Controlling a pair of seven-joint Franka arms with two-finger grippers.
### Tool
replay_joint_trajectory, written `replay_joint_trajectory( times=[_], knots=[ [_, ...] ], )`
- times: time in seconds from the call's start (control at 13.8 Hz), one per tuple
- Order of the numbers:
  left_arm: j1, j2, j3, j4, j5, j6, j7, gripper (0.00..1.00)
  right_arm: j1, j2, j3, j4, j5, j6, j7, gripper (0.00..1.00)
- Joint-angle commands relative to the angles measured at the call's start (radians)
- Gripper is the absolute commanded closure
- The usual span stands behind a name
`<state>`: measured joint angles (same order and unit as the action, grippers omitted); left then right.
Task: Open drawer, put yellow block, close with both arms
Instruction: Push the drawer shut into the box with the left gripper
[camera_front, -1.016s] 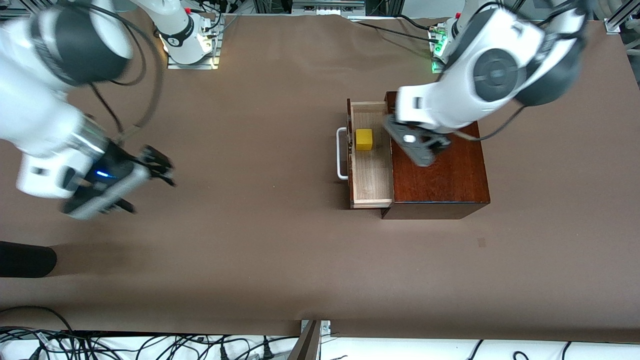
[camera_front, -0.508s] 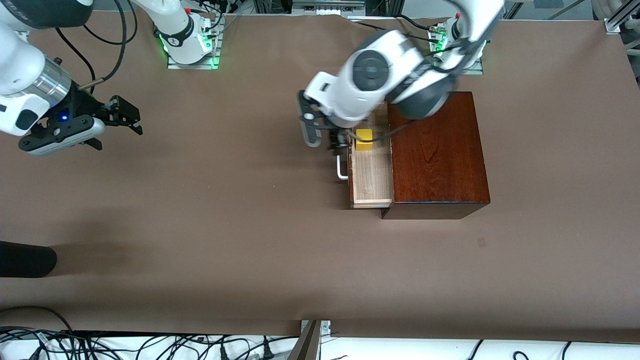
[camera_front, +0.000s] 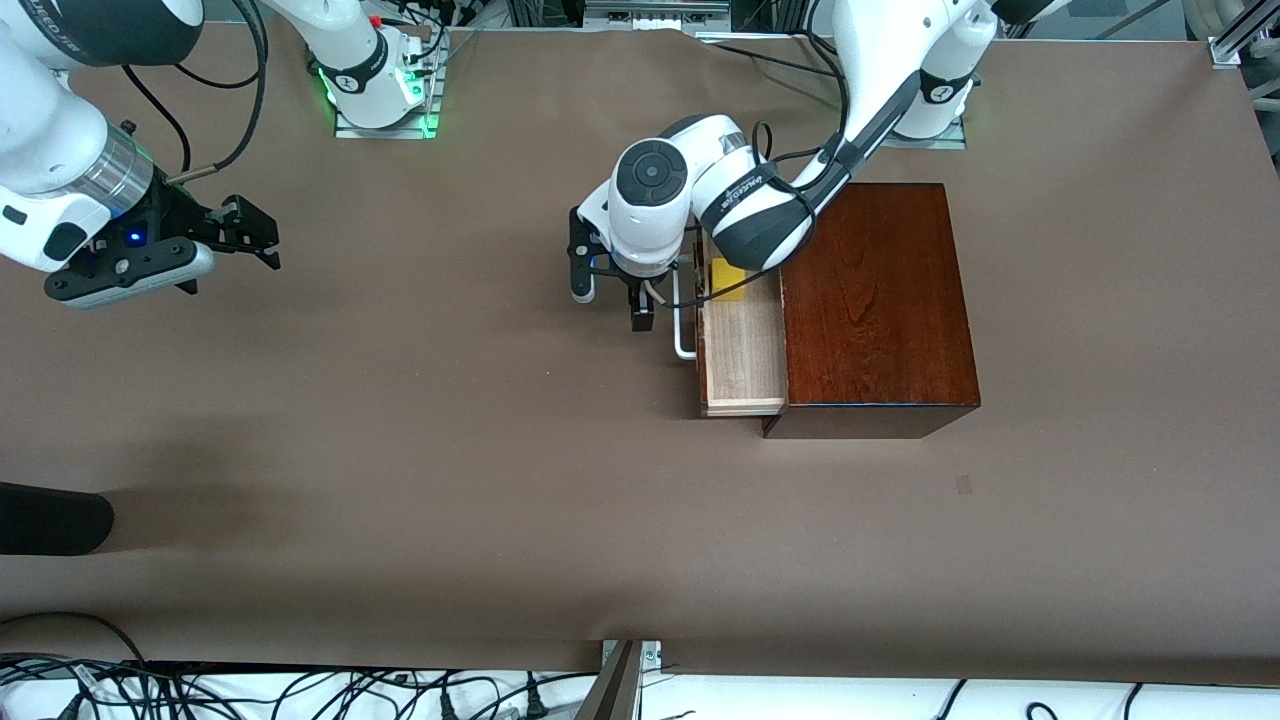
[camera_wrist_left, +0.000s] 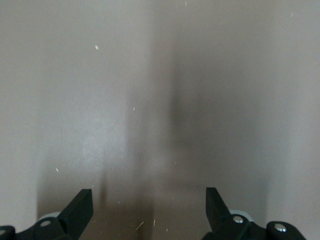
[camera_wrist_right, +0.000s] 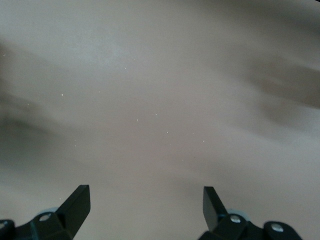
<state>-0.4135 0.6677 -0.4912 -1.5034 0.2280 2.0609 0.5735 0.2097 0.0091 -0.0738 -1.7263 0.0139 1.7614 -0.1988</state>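
Observation:
The drawer (camera_front: 742, 355) is pulled out of the dark mahogany box (camera_front: 875, 300), its white bar handle (camera_front: 683, 335) facing the right arm's end of the table. The yellow block (camera_front: 730, 281) lies in the drawer, partly hidden by the left arm. My left gripper (camera_front: 610, 300) is open and empty just in front of the handle, well above the table. Its wrist view shows only the open gripper (camera_wrist_left: 149, 200) and brown table. My right gripper (camera_front: 237, 278) is open and empty over bare table, well apart from the drawer. Its wrist view shows only the open gripper (camera_wrist_right: 146, 197) and table.
A black object (camera_front: 50, 518) lies at the table's edge on the right arm's end. Cables (camera_front: 300, 690) run along the edge nearest the front camera. The two arm bases (camera_front: 380, 90) stand at the edge farthest from it.
The left arm swung from over the box to in front of the drawer handle and came lower. The right arm moved away toward its own base, then stayed still.

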Motion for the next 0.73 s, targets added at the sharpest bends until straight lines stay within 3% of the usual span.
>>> replay_joint_trajectory(
  times=[0.0,0.44,0.65],
  knots=[
    [0.015,-0.01,-0.001,-0.037,0.043,-0.034,0.019,0.0,-0.004,-0.005,0.008,0.01,-0.02,0.007,0.015,0.0],
    [0.084,-0.056,0.01,-0.029,0.06,-0.287,0.017,0.0,-0.007,0.0,0.002,0.045,-0.037,-0.055,0.021,0.0],
    [0.117,-0.059,0.01,-0.034,0.08,-0.321,0.017,0.0,-0.001,0.0,0.006,0.051,-0.037,-0.057,0.021,0.0]
  ],
)
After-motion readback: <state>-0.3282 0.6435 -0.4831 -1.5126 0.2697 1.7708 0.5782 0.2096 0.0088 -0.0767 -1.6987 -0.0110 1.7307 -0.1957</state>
